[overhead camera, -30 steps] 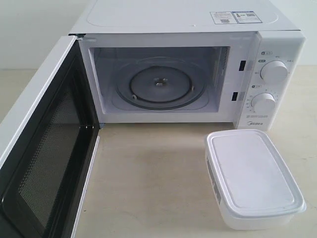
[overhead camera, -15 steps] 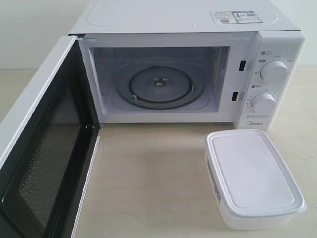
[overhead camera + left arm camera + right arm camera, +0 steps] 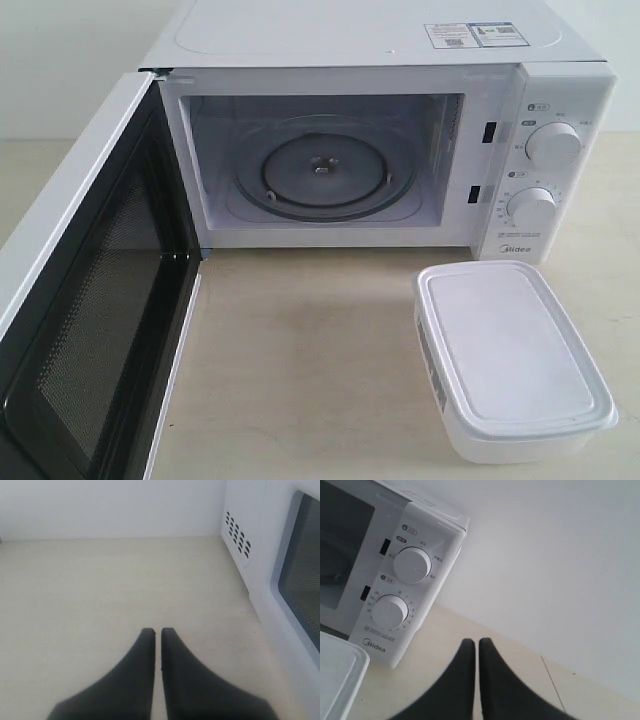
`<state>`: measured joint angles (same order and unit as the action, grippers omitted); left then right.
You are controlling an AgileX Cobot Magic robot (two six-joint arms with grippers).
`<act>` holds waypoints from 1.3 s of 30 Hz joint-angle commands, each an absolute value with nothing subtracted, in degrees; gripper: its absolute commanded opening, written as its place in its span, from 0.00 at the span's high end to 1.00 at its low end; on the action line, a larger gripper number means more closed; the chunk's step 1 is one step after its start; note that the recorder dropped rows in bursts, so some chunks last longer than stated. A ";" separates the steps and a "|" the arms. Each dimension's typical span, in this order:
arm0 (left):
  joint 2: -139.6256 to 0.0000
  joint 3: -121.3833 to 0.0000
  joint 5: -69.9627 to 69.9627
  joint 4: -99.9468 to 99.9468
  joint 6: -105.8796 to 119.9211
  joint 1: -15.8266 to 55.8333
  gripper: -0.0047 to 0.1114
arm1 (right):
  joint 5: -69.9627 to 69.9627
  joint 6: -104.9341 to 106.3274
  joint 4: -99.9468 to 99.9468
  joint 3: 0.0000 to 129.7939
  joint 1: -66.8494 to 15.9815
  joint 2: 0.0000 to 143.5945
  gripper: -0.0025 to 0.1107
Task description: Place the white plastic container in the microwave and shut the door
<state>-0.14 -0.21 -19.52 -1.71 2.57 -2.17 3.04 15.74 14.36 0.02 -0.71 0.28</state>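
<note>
Door open left, baring microwave for loading; container near right, on my right gripper's side; it and left gripper pinched together, empty.

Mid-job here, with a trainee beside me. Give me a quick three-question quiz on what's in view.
1. True or false: the door of the microwave stands wide open.
2. The white plastic container sits: A) inside the microwave; B) on the table, in front of the knobs; C) on top of the microwave.
3. Fill in: the left gripper and right gripper are both ____, holding nothing.
Key: 1 true; 2 B; 3 shut.
</note>
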 commanded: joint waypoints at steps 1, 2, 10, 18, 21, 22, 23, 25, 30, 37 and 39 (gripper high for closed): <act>0.00 0.00 -19.35 -1.83 2.72 -2.13 0.92 | -3.23 13.89 13.25 0.00 -0.49 0.00 0.98; 0.00 0.00 -19.35 -1.83 2.72 -2.13 0.92 | -5.17 10.34 11.83 0.00 -0.49 0.00 0.98; 0.00 0.00 -19.35 -1.83 2.72 -2.13 0.92 | -27.00 -4.80 1.20 0.00 -0.49 0.00 0.98; 0.00 0.00 -19.35 -1.83 2.72 -2.13 0.92 | -14.46 13.53 -20.54 12.97 -0.49 5.01 0.98; 0.00 0.00 -19.35 -1.83 2.72 -2.13 0.92 | -9.09 13.64 -25.31 19.94 -0.49 12.24 0.98; 0.00 0.00 -19.35 -1.83 2.72 -2.13 0.92 | -8.04 13.64 -26.27 21.73 -0.49 14.58 0.98; 0.00 0.00 -19.35 -1.83 2.72 -2.13 0.92 | -6.75 13.64 -26.45 23.99 -0.49 17.52 0.98; 0.00 0.00 -19.35 -1.83 2.72 -2.13 0.92 | -3.58 13.64 -26.45 29.01 -0.49 23.33 0.98; 0.00 0.00 -19.35 -1.83 2.72 -2.13 0.92 | 10.95 14.10 -25.57 41.97 -0.49 37.32 0.98; 0.00 0.00 -19.35 -1.83 2.72 -2.13 0.92 | 28.98 8.98 -18.41 55.22 -0.49 53.31 0.98; 0.00 0.00 -19.35 -1.83 2.72 -2.13 0.92 | 35.44 7.49 -16.37 58.31 -0.49 56.97 0.98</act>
